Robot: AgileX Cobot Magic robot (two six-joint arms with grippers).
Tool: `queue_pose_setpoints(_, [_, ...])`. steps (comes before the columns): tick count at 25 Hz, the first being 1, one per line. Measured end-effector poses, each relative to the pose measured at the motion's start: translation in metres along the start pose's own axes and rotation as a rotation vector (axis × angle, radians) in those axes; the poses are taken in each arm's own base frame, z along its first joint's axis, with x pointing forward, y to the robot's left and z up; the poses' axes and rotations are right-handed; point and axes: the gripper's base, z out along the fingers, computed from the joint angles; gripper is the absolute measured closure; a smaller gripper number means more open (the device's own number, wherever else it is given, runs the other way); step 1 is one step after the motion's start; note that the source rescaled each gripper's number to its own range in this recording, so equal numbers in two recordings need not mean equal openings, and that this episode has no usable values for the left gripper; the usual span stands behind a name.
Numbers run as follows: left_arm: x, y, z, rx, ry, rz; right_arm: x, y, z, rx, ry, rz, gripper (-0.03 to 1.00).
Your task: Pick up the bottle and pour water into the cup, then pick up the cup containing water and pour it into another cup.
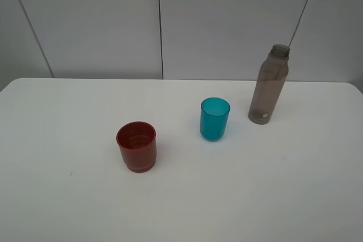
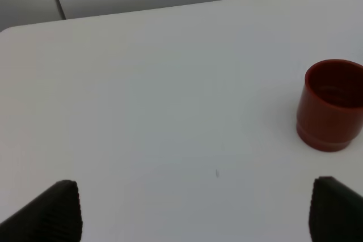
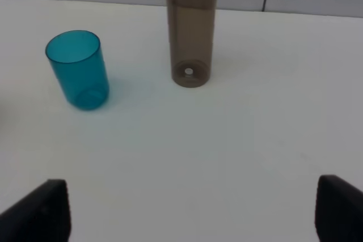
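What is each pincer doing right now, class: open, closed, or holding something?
Left pincer: open, holding nothing; red cup stands apart from it.
Right pincer: open, holding nothing; bottle and teal cup stand untouched.

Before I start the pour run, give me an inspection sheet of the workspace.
Surface: white table, bare but for one tiny dark speck.
Job's things: bottle upright, uncapped, at the back right; teal cup upright, near the middle; red cup upright, front left. All apart from each other.
Clutter: nothing seen.
Grippers: left gripper open, empty; right gripper open, empty.
Cables: nothing seen.
Surroundings: pale panelled wall.
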Motion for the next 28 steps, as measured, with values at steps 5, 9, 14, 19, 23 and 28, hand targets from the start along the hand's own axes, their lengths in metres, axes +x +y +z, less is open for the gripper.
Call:
queue_pose_setpoints(5, [0.0, 0.0, 0.0, 0.0, 0.0, 0.0, 0.0005, -0.0008, 0.0004, 0.009, 0.002, 0.007, 0.25])
queue_pose_setpoints(9, [0.0, 0.0, 0.0, 0.0, 0.0, 0.0, 0.0005, -0.001, 0.0004, 0.011, 0.002, 0.007, 0.25])
queue_pose_setpoints(14, [0.0, 0.0, 0.0, 0.0, 0.0, 0.0, 0.0005, -0.0009, 0.0004, 0.01, 0.002, 0.004, 0.05])
queue_pose_setpoints(19, [0.0, 0.0, 0.0, 0.0, 0.0, 0.0, 0.0003, 0.001, 0.0004, -0.011, 0.0, -0.012, -0.03])
queue_pose_setpoints(23, [0.0, 0.0, 0.0, 0.0, 0.0, 0.0, 0.0003, 0.001, 0.0004, -0.011, 0.0, -0.013, -0.03])
queue_pose_setpoints(28, [0.0, 0.0, 0.0, 0.0, 0.0, 0.0, 0.0003, 0.0011, 0.0004, -0.012, 0.0, -0.013, -0.03])
